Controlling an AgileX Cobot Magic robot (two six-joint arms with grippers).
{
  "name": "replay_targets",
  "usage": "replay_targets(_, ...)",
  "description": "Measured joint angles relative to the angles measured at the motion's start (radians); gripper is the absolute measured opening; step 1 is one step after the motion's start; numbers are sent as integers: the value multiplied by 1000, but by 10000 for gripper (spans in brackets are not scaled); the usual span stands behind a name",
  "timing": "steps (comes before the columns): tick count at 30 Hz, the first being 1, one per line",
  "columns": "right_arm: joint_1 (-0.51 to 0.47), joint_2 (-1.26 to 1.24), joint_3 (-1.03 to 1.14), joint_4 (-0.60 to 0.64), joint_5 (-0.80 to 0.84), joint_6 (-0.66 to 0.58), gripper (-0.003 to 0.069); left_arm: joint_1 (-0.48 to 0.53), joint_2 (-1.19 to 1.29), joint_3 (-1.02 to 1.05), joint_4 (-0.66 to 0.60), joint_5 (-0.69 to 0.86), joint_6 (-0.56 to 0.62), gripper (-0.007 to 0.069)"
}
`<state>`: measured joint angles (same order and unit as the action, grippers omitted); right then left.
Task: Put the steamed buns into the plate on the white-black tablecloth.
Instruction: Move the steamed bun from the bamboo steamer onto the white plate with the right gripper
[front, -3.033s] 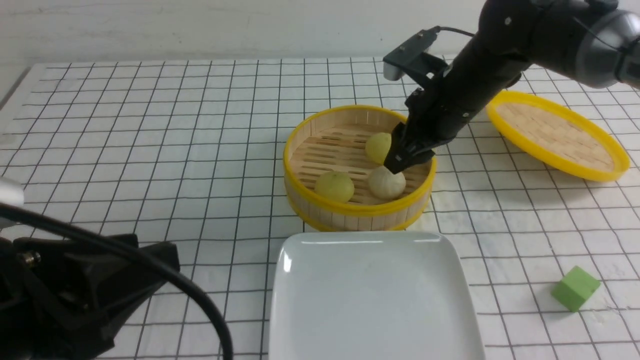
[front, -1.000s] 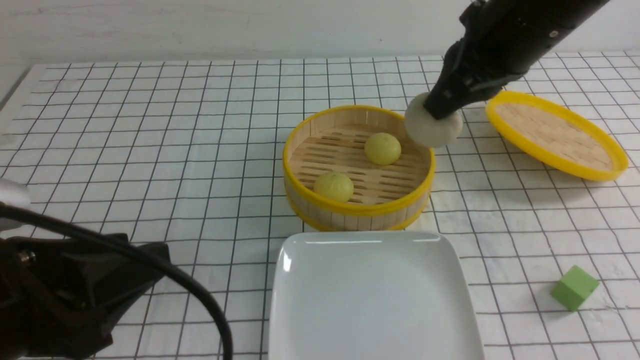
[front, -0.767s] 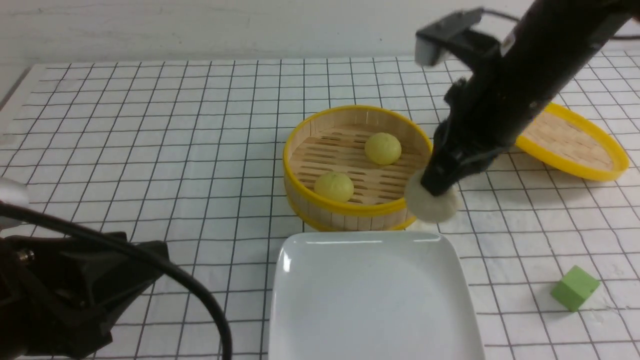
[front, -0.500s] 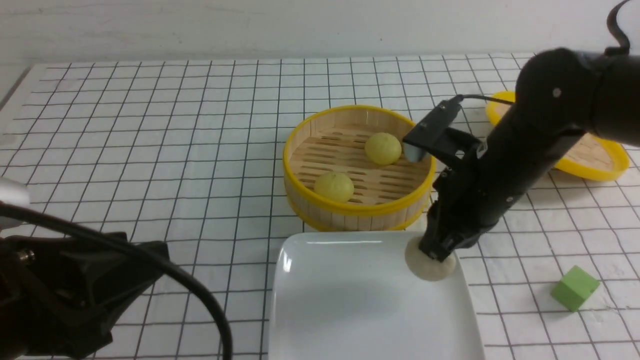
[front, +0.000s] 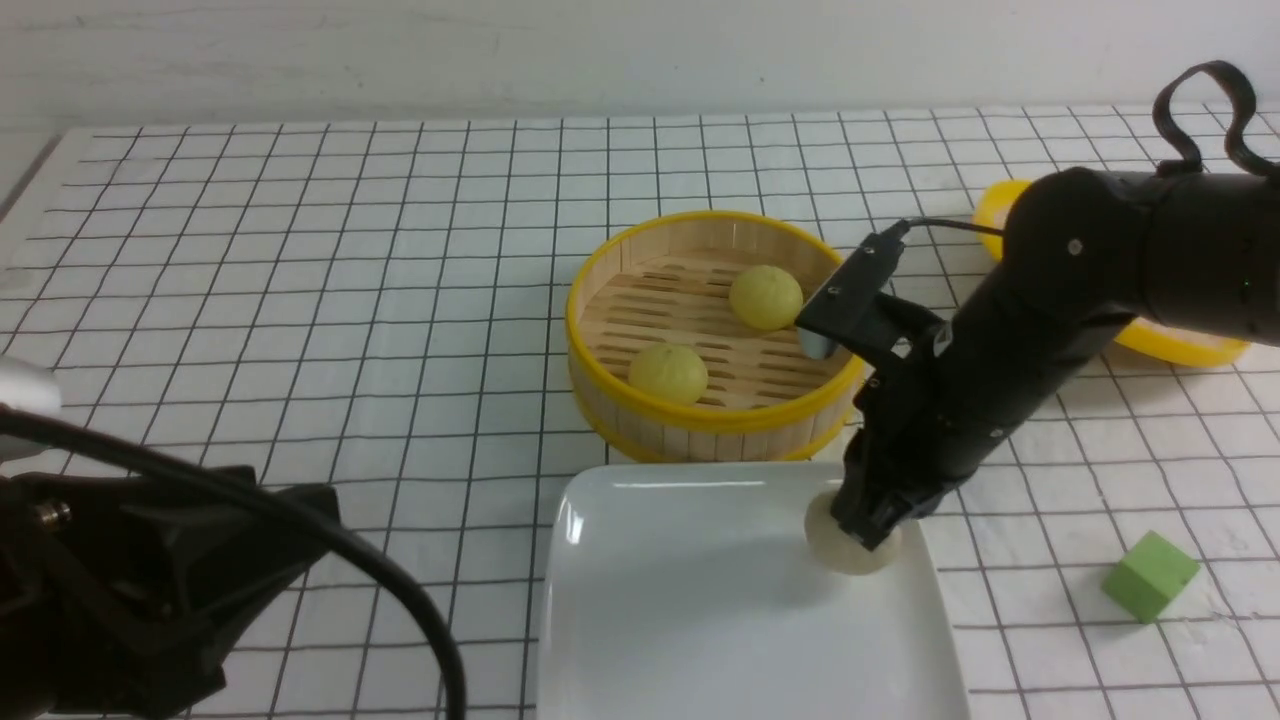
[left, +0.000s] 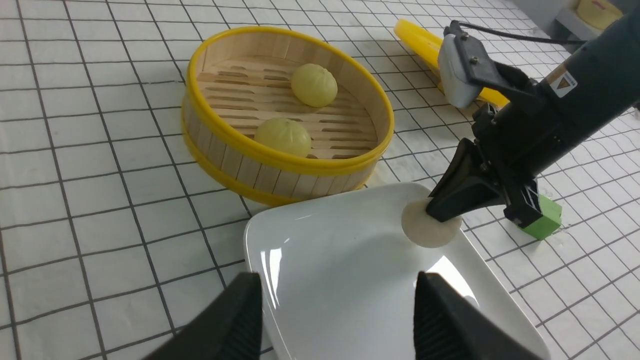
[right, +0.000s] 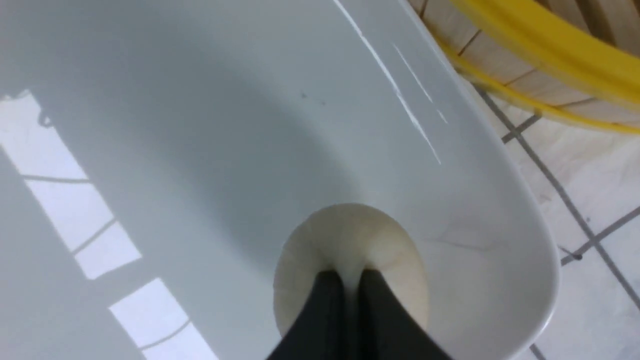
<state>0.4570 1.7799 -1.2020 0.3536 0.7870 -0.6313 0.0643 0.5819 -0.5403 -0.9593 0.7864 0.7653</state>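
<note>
A beige-white steamed bun (front: 848, 552) is down at the far right corner of the white plate (front: 700, 620), close to its rim. My right gripper (front: 868, 530) is shut on the bun's top, its fingers pinched together in the right wrist view (right: 351, 280). Two pale yellow steamed buns (front: 766, 297) (front: 668, 373) lie in the steamer. The white-black tablecloth (front: 300, 250) covers the table. My left gripper (left: 337, 280) hangs open and empty to the left of the plate, apart from the bun (left: 425, 235).
The yellow-rimmed bamboo steamer (front: 715, 420) stands just behind the plate. Its lid (front: 1190, 345) lies at the back right, partly hidden by my right arm. A green cube (front: 1150, 576) sits right of the plate. My left arm's dark bulk (front: 150, 590) fills the near left corner.
My right gripper lifted the beige-white bun out of the steamer, swung it right and toward the near side, and lowered it onto the plate's far right corner. The left arm stayed still.
</note>
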Motion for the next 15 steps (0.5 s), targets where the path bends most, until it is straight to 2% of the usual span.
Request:
replay_targets(7,0,4,0,0,-13,0,50,0,0,0,5,0,0,426)
replay_targets(12,0,4,0,0,-3,0,198,0,0,0,11,1,0,426)
replay_targets(15,0,4,0,0,-5,0,317,0,0,0,12,1,0,426)
